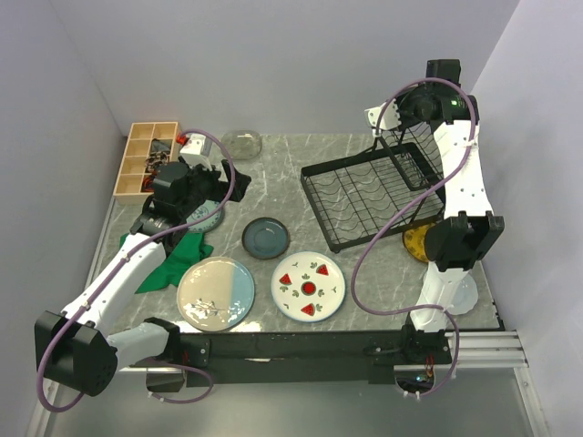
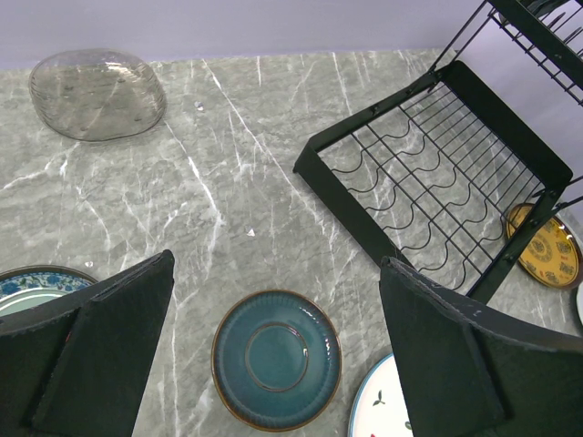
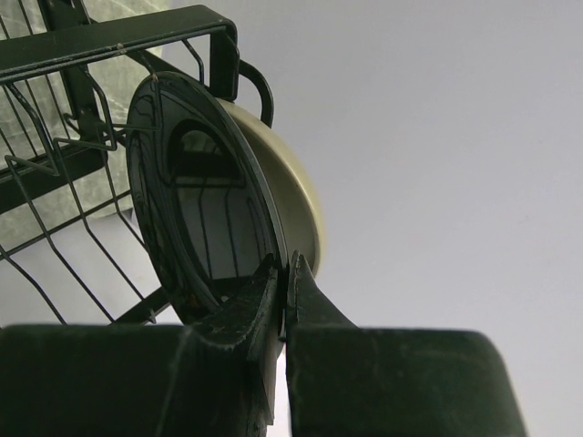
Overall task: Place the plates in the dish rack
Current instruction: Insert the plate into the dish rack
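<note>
The right gripper (image 3: 284, 273) is clenched on the rim of a black plate (image 3: 200, 218), which stands on edge among the wires of the dish rack (image 3: 91, 55), just in front of a cream plate (image 3: 301, 196). The left gripper (image 2: 278, 264) hangs with its 2 fingers spread wide over the table (image 2: 228, 164), above a blue plate (image 2: 276, 358).

The dish rack (image 1: 383, 196) stands on the right half of the table (image 1: 273, 173). In its raised upper basket (image 1: 407, 155), at the far end, a front upright plate (image 3: 200, 218) stands on edge against a rear upright plate (image 3: 301, 200). A rack-side plate (image 1: 415, 244) lies at the rack's near right corner. A small plate (image 1: 265, 238) lies left of the rack. Before it, a large plate (image 1: 216, 292) lies left of the watermelon plate (image 1: 308, 285). The glass plate (image 1: 241, 143) lies at the far edge, right of the compartment box (image 1: 146, 157). A cloth (image 1: 168, 269) lies on the left.
</note>
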Available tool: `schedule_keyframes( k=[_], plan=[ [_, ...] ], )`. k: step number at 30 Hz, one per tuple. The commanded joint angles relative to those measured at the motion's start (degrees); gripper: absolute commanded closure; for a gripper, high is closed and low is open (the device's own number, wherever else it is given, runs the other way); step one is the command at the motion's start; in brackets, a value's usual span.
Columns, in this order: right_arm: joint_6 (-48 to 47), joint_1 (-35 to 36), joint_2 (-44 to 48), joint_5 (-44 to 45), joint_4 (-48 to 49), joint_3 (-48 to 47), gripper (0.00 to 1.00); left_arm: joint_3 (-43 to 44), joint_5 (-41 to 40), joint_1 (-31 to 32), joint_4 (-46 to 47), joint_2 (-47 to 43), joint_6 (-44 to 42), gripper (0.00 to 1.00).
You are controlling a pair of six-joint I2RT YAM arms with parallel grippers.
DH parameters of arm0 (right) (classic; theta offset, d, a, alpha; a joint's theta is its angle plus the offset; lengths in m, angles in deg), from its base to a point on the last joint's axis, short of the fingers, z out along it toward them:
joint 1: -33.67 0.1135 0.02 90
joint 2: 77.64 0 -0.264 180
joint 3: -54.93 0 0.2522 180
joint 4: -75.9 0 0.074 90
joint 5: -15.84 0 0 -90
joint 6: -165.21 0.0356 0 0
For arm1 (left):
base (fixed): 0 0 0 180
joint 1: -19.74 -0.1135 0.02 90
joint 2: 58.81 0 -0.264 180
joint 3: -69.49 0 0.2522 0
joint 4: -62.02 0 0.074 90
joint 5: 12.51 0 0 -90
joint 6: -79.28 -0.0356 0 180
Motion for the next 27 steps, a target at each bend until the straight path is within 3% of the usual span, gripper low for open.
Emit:
schedule_keyframes(
  k=[1, 27],
  plan=[
    [-23.5, 1.0, 2.3, -1.6, 6.3, -0.6, 1.00, 0.3, 1.2, -0.1, 2.2, -0.9, 0.4, 0.01],
    [-25.9, -2.4, -1.4, -3.6, 9.6, -2.8, 1.00, 0.6, 0.7, -0.1, 1.7, 0.2, 0.0, 0.01]
  ],
)
